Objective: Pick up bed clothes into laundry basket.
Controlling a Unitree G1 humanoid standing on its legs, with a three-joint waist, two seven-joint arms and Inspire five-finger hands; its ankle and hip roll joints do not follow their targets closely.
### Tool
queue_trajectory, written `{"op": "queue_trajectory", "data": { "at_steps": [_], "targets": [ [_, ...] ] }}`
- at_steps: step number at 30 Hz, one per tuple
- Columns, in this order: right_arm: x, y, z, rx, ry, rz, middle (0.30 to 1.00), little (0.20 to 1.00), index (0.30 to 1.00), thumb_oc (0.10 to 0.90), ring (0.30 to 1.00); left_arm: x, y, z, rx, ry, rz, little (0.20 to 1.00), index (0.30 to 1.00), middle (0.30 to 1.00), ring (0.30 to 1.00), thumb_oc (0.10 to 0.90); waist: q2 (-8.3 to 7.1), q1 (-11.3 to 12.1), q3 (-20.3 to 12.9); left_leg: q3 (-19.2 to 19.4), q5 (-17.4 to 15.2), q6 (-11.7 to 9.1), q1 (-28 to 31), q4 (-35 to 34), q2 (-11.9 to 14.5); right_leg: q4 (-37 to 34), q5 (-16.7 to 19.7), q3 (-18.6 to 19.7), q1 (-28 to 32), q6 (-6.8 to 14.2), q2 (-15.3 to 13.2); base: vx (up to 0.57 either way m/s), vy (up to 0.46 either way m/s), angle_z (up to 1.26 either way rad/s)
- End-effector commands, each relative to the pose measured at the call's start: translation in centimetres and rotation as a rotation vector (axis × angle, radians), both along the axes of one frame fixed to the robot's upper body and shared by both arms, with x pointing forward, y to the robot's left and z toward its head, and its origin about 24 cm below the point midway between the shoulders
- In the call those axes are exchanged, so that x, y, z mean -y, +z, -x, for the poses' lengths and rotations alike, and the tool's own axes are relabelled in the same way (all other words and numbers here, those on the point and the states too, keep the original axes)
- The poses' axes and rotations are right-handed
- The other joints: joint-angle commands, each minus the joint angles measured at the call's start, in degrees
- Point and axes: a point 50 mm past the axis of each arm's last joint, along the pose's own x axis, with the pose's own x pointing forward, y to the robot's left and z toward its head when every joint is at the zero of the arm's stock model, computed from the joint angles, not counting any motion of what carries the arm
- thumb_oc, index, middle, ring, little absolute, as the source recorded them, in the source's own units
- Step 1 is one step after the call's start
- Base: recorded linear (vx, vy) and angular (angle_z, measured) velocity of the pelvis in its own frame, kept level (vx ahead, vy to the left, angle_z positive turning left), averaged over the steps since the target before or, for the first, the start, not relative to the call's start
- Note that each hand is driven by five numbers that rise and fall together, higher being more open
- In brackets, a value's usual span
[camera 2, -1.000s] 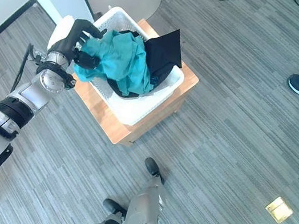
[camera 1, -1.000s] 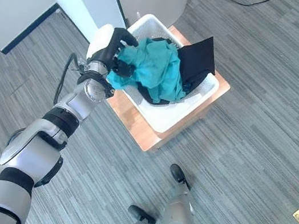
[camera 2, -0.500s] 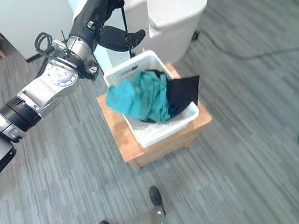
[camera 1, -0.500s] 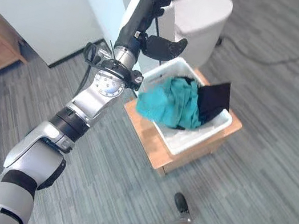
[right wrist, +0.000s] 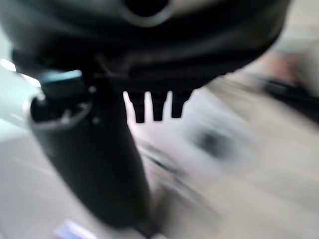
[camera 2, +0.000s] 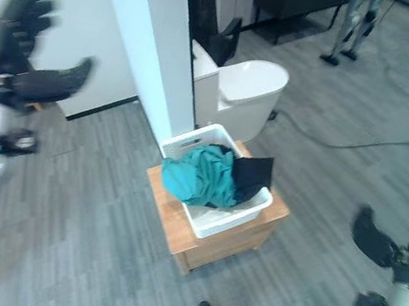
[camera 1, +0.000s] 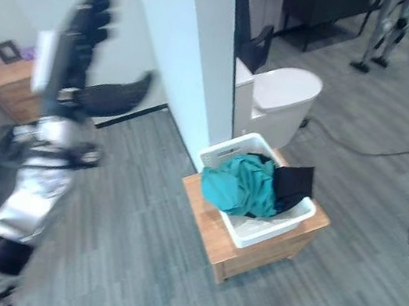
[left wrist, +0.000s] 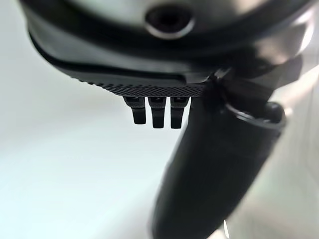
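Observation:
A white laundry basket (camera 1: 224, 155) stands on a low wooden stand (camera 1: 209, 237) in the middle of the grey floor. In it lie a teal cloth (camera 1: 239, 191), heaped over the rim, and a black cloth (camera 1: 294, 185) beside it. My left hand (camera 1: 77, 43) is raised high at the far left, well away from the basket, fingers straight and thumb spread, holding nothing; its wrist view shows the thumb (left wrist: 214, 164) against a blank wall. My right hand (camera 2: 371, 232) hangs open and empty to the right of the basket, high over the floor.
A white toilet-shaped fixture (camera 1: 277, 102) stands just behind the basket, against a white wall corner (camera 1: 198, 57). Wooden furniture (camera 1: 10, 87) sits at the far left. A cable (camera 1: 380, 148) runs over the floor at the right. Open floor surrounds the stand.
The view has swung upward and back. My left hand let go of the teal cloth, which stays in the basket, and rose away to the left. My right hand has come into view.

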Motion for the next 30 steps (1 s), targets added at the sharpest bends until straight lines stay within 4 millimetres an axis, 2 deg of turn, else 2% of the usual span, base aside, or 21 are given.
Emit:
{"op": "queue_trajectory", "data": {
  "at_steps": [1, 2, 3, 5, 7, 10, 11, 13, 14, 16, 17, 18, 20, 23, 24, 25, 26, 27, 28, 29, 30],
  "targets": [
    [-4.7, 2.0, -2.4, 0.101, 0.349, 0.017, 0.900, 0.900, 0.900, 0.800, 0.900, -1.5, -0.1, 3.7, 0.136, 0.093, 0.017, 0.900, 0.900, 0.900, 0.900, 0.800, 0.01, 2.43, -0.50, 0.42, 3.07, -2.55, 0.53, 0.66, 3.54, -0.07, -9.57, -2.12, 3.08, 0.77, -0.99, -0.05, 0.008, -0.29],
    [-4.9, 2.0, -2.4, 0.098, 0.355, 0.017, 0.900, 0.900, 0.900, 0.800, 0.900, -1.6, -0.1, 3.9, 0.134, 0.097, 0.018, 0.900, 0.900, 0.900, 0.900, 0.800, -0.01, 2.13, -0.58, 0.45, 3.05, -2.52, 0.54, 0.65, 3.50, -0.07, -9.58, -2.10, 3.08, 0.79, -1.03, -0.10, -0.008, -0.19],
    [-7.6, 2.2, -3.1, 0.107, 0.530, -0.046, 0.900, 0.900, 0.900, 0.800, 0.900, -1.4, -2.6, 4.4, 0.036, 0.066, 0.060, 0.900, 0.900, 0.900, 0.900, 0.800, -0.79, 4.52, 0.03, -0.37, 2.98, -2.09, 0.11, 1.07, 3.11, 0.17, -9.28, -2.84, 3.33, 0.61, -1.36, -0.07, -0.006, 0.18],
    [-8.8, 2.3, -3.6, 0.098, 0.619, -0.076, 0.900, 0.900, 0.900, 0.800, 0.900, -1.3, -3.9, 4.5, -0.011, 0.049, 0.096, 0.900, 0.900, 0.900, 0.900, 0.800, -1.55, 5.52, 0.64, -0.52, 2.35, -1.84, -0.65, 2.61, 3.27, 0.36, -9.21, -3.79, 3.62, 0.49, -1.87, -0.15, 0.005, 0.35],
    [-10.8, 2.2, -5.1, 0.051, 0.703, -0.052, 0.900, 0.900, 0.900, 0.800, 0.900, -0.5, -7.2, 4.8, -0.111, 0.015, 0.206, 0.900, 0.900, 0.900, 0.900, 0.800, -3.69, 8.60, 1.95, 1.80, -1.96, -1.39, -0.67, 9.27, 4.38, 1.35, -9.76, -7.28, 4.30, 0.10, -3.86, -0.21, 0.072, 0.67],
    [-11.1, 2.2, -5.6, 0.039, 0.708, -0.035, 0.900, 0.900, 0.900, 0.800, 0.900, -0.2, -8.9, 5.1, -0.179, 0.000, 0.237, 0.900, 0.900, 0.900, 0.900, 0.800, -4.83, 9.45, 2.23, 4.13, -3.91, -1.33, -0.42, 15.57, 6.95, 1.54, -9.33, -10.99, 4.02, -0.38, -4.67, -0.20, 0.095, 1.39],
    [-10.9, 1.9, -5.9, 0.024, 0.694, -0.039, 0.900, 0.900, 0.900, 0.800, 0.900, 0.1, -10.3, 5.6, -0.236, 0.008, 0.239, 0.900, 0.900, 0.900, 0.900, 0.800, -5.80, 10.52, 2.01, 5.28, -3.89, -1.99, 0.47, 20.49, 9.84, 1.17, -8.80, -15.35, 3.84, -0.80, -5.41, -0.24, 0.188, 1.06],
    [-10.6, 1.6, -6.0, 0.007, 0.683, -0.047, 0.900, 0.900, 0.900, 0.800, 0.900, 0.2, -11.0, 6.0, -0.267, 0.011, 0.233, 0.900, 0.900, 0.900, 0.900, 0.800, -6.16, 10.97, 1.78, 5.51, -3.24, -2.62, 0.96, 22.41, 11.46, 0.96, -8.49, -17.80, 3.80, -0.79, -5.89, -0.17, 0.219, 1.39],
    [-10.1, 1.1, -6.0, -0.012, 0.662, -0.062, 0.900, 0.900, 0.900, 0.800, 0.900, 0.4, -12.0, 6.5, -0.294, 0.018, 0.255, 0.900, 0.900, 0.900, 0.900, 0.800, -6.50, 11.95, 1.35, 5.27, -1.98, -3.80, 2.03, 23.79, 13.64, 0.82, -7.84, -21.72, 3.36, -0.64, -6.79, -0.16, 0.315, 1.77],
    [-9.8, 0.9, -5.9, -0.024, 0.644, -0.052, 0.900, 0.900, 0.900, 0.800, 0.900, 0.5, -12.5, 6.7, -0.309, 0.016, 0.268, 0.900, 0.900, 0.900, 0.900, 0.800, -6.36, 12.07, 0.81, 4.00, -2.54, -4.12, 2.33, 21.41, 12.93, 0.74, -7.28, -23.75, 3.20, 0.08, -7.22, -0.17, 0.351, 1.54],
    [-9.3, 0.4, -6.1, -0.049, 0.606, -0.038, 0.900, 0.900, 0.900, 0.800, 0.900, 0.9, -12.8, 6.7, -0.325, 0.004, 0.263, 0.900, 0.900, 0.900, 0.900, 0.800, -6.74, 13.01, 0.00, 4.90, -5.45, -4.15, 2.65, 16.07, 11.35, 0.58, -5.79, -26.64, 2.15, 1.48, -8.70, -0.13, 0.277, 1.32],
    [-9.2, 0.4, -6.1, -0.048, 0.604, -0.037, 0.900, 0.900, 0.900, 0.800, 0.900, 1.0, -12.8, 6.7, -0.326, 0.003, 0.262, 0.900, 0.900, 0.900, 0.900, 0.800, -6.82, 12.92, -0.17, 4.81, -5.37, -3.93, 2.61, 15.53, 10.94, 0.58, -5.62, -26.85, 2.05, 1.69, -8.98, -0.18, 0.437, 1.49],
    [-8.2, -0.7, -6.2, -0.084, 0.530, -0.048, 0.900, 0.900, 0.900, 0.800, 0.900, 1.5, -12.8, 6.4, -0.346, -0.023, 0.219, 0.900, 0.900, 0.900, 0.900, 0.800, -8.36, 14.71, -0.18, 3.69, -6.78, -2.60, 1.80, 7.63, 7.61, 1.98, -3.01, -29.36, 1.23, 3.80, -11.23, -0.11, 0.449, 1.23],
    [-7.8, -2.0, -6.5, -0.121, 0.488, -0.103, 0.900, 0.900, 0.900, 0.800, 0.900, 1.3, -12.6, 6.5, -0.352, -0.011, 0.182, 0.900, 0.900, 0.900, 0.900, 0.800, -9.72, 16.30, 0.39, 2.47, -6.01, -1.61, 2.06, 2.30, 4.89, 3.50, -1.14, -31.20, 0.74, 5.97, -13.36, -0.09, 0.342, 0.97],
    [-7.8, -2.0, -6.5, -0.120, 0.488, -0.103, 0.900, 0.900, 0.900, 0.800, 0.900, 1.3, -12.6, 6.5, -0.352, -0.011, 0.182, 0.900, 0.900, 0.900, 0.900, 0.800, -9.80, 16.26, 0.39, 2.45, -5.92, -1.55, 2.12, 2.11, 4.74, 3.52, -1.11, -31.22, 0.75, 6.03, -13.47, -0.07, 0.472, 0.91],
    [-7.1, -3.9, -6.4, -0.181, 0.414, -0.127, 0.900, 0.900, 0.900, 0.800, 0.900, 1.3, -12.6, 6.7, -0.351, -0.012, 0.174, 0.900, 0.900, 0.900, 0.900, 0.800, -10.55, 17.94, 1.74, -0.67, -7.22, 0.04, 0.95, 0.67, 1.93, 4.31, 2.23, -30.03, 0.63, 9.00, -14.95, -0.04, 0.320, 0.69],
    [-7.1, -3.9, -6.4, -0.180, 0.412, -0.127, 0.900, 0.900, 0.900, 0.800, 0.900, 1.3, -12.6, 6.7, -0.351, -0.013, 0.172, 0.900, 0.900, 0.900, 0.900, 0.800, -10.66, 17.94, 1.70, -0.78, -7.36, 0.23, 0.86, 0.69, 1.71, 4.24, 2.50, -30.06, 0.63, 9.26, -15.17, -0.05, 0.387, 0.81],
    [-6.5, -4.6, -6.2, -0.204, 0.364, -0.120, 0.900, 0.900, 0.900, 0.800, 0.900, 1.5, -12.4, 6.4, -0.344, -0.027, 0.175, 0.900, 0.900, 0.900, 0.900, 0.800, -10.73, 17.87, 2.15, -2.47, -7.72, 0.59, 0.17, 0.67, 1.24, 4.25, 3.60, -27.28, 0.02, 10.20, -15.03, 0.04, 0.250, 1.25],
    [-5.3, -5.7, -5.5, -0.246, 0.282, -0.109, 0.900, 0.900, 0.900, 0.800, 0.900, 2.2, -12.2, 5.7, -0.334, -0.072, 0.169, 0.900, 0.900, 0.900, 0.900, 0.800, -10.38, 17.35, 2.72, -6.25, -8.63, 1.67, -0.99, 0.55, 0.06, 4.38, 2.66, -19.14, -1.19, 10.85, -13.47, 0.04, 0.237, 1.05],
    [-5.3, -5.7, -5.5, -0.245, 0.279, -0.109, 0.900, 0.900, 0.900, 0.800, 0.900, 2.2, -12.2, 5.7, -0.334, -0.074, 0.168, 0.900, 0.900, 0.900, 0.900, 0.800, -10.34, 17.49, 2.67, -6.27, -8.73, 1.71, -1.02, 0.59, 0.06, 4.55, 2.52, -19.12, -1.28, 10.86, -13.50, 0.03, 0.248, 1.41],
    [-4.2, -6.2, -4.8, -0.262, 0.214, -0.098, 0.900, 0.900, 0.900, 0.800, 0.900, 2.6, -12.0, 5.3, -0.324, -0.094, 0.160, 0.900, 0.900, 0.900, 0.900, 0.800, -10.51, 17.13, 2.85, -8.57, -7.72, 2.53, -2.46, 0.40, -1.18, 4.97, 2.32, -14.41, -2.20, 10.67, -12.78, 0.03, 0.172, 1.17]
  ]
}}
